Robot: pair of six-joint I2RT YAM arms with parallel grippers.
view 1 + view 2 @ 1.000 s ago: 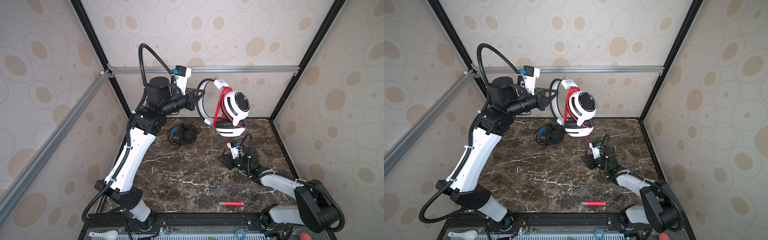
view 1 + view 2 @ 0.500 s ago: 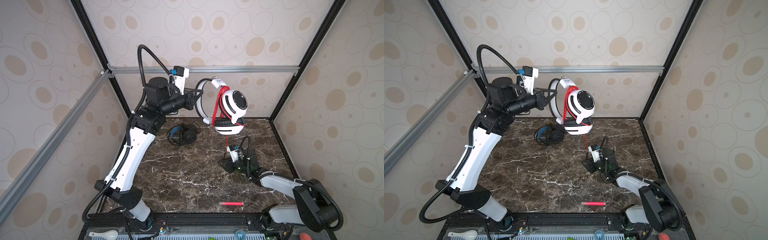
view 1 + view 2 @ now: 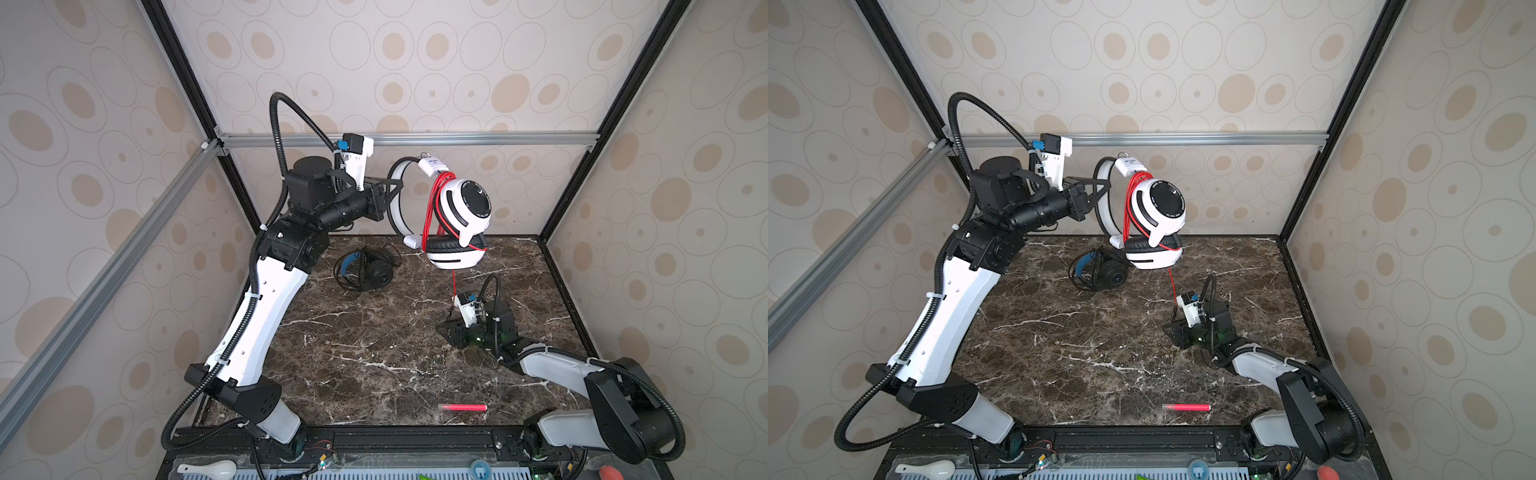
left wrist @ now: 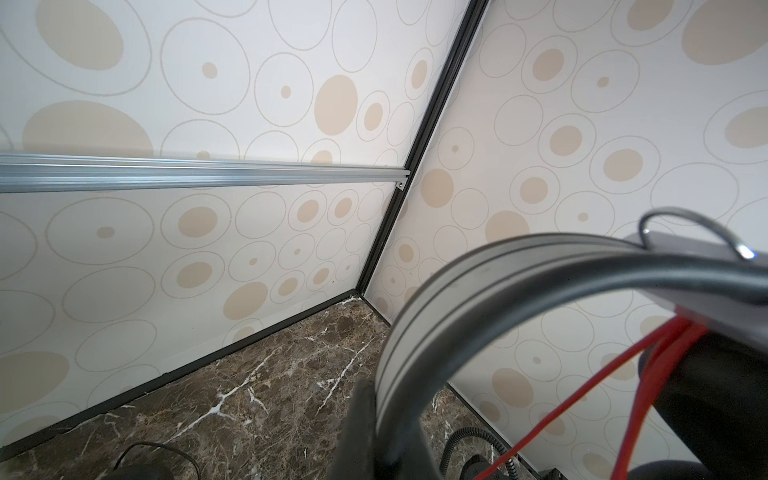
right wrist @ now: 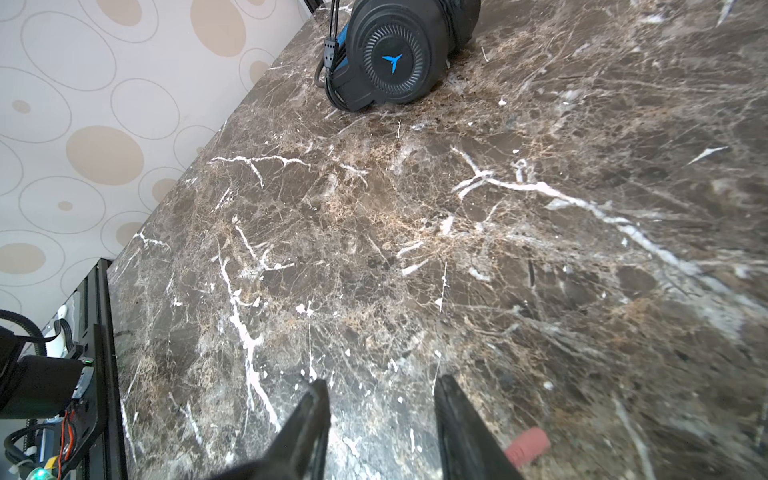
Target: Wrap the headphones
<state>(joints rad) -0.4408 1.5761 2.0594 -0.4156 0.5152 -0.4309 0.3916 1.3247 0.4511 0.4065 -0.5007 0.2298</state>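
Observation:
The white headphones (image 3: 461, 212) (image 3: 1156, 208) hang high above the back of the table. My left gripper (image 3: 390, 195) (image 3: 1104, 193) (image 4: 386, 415) is shut on their headband (image 4: 419, 316). Their red cable (image 3: 430, 208) (image 3: 1130, 208) is looped over the cups. Its tail (image 3: 454, 282) (image 3: 1170, 284) drops straight down and ends behind my right wrist camera. My right gripper (image 3: 451, 332) (image 3: 1173, 332) (image 5: 380, 384) is low over the marble, open, with nothing between its fingers. The black headphones (image 3: 368, 268) (image 3: 1100, 270) (image 5: 390, 58), with blue accents and a black cable, lie at the back.
A red stick (image 3: 462, 407) (image 3: 1187, 407) lies near the table's front edge. A short pink-red ribbed piece (image 5: 528, 446) rests on the marble beside one right finger. Walls close in the marble table (image 3: 353, 353) on three sides.
My right gripper's jaws have spread wider, and it has slid slightly toward the front. The white headphones have swung a little in the left gripper's hold.

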